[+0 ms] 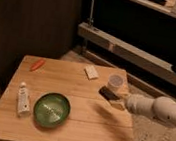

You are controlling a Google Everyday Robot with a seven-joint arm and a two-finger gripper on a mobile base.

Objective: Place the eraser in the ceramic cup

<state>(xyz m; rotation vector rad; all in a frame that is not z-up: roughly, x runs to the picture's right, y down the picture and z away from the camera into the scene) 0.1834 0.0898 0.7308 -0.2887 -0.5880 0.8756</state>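
Observation:
The eraser (108,94) is a small black oblong block, held at the tip of my gripper (113,99) well above the right part of the wooden table (83,120). The gripper reaches in from the right on a white arm (156,108) and is shut on the eraser. The ceramic cup (115,82) is a small white cylinder standing upright near the table's right edge, just behind and slightly right of the eraser. The eraser sits below the cup's rim level in the picture, close to the cup but apart from it.
A round green bowl (51,109) sits front centre-left. A white tube (22,98) lies at its left. An orange carrot-like piece (37,64) lies at the back left. A cream-white flat piece (91,72) lies at the back centre. Metal shelving (135,50) stands behind the table.

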